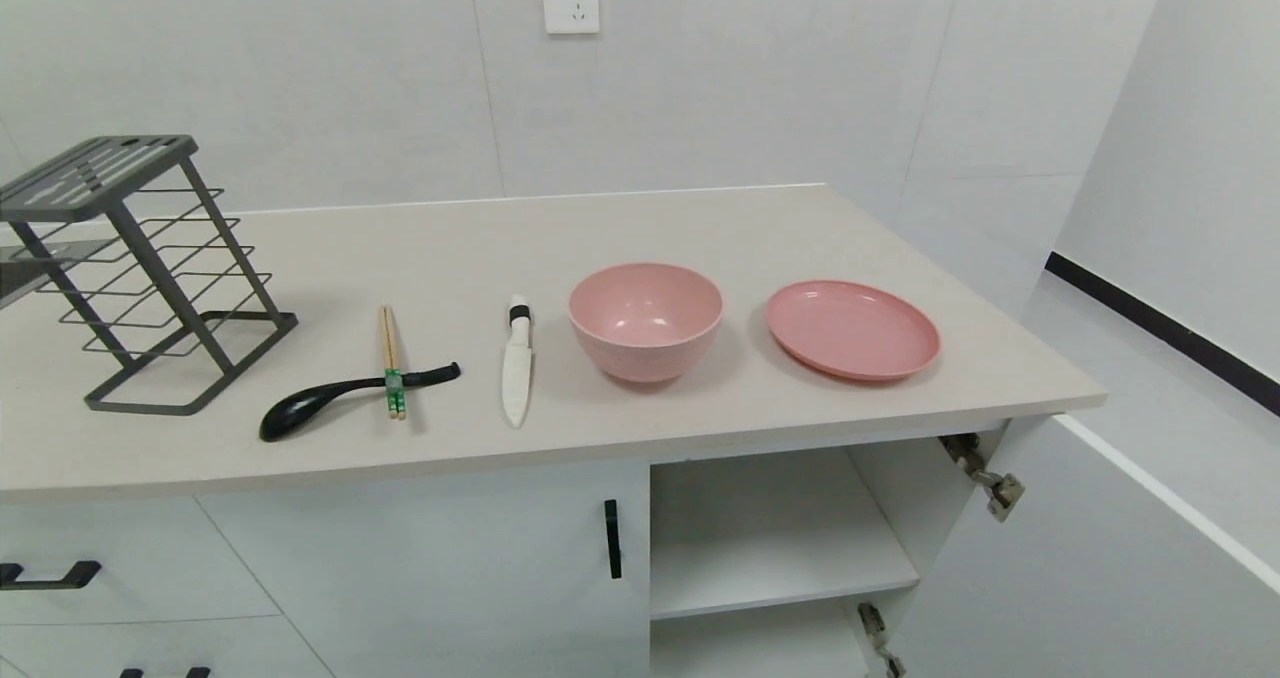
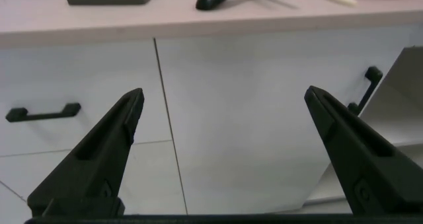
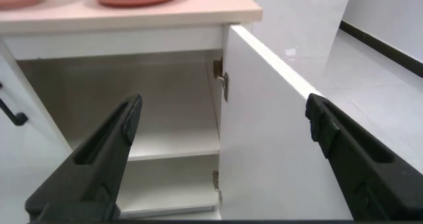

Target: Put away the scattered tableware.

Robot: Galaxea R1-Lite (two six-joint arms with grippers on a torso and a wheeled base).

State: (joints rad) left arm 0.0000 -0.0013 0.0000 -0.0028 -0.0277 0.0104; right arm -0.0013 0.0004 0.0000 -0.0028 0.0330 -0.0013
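Logged right pincer [image 3: 223, 100] wide open and empty, low before the open white cupboard [image 3: 165, 141], with shallow round pink plastic plate [image 1: 852, 328] above and ahead on the pale surface [image 1: 700, 228], nearer this arm than the left pincer [image 2: 223, 92], likewise spread wide, empty.

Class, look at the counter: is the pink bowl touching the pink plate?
Apart. The head view shows a strip of bare counter between the pink bowl and the pink plate.
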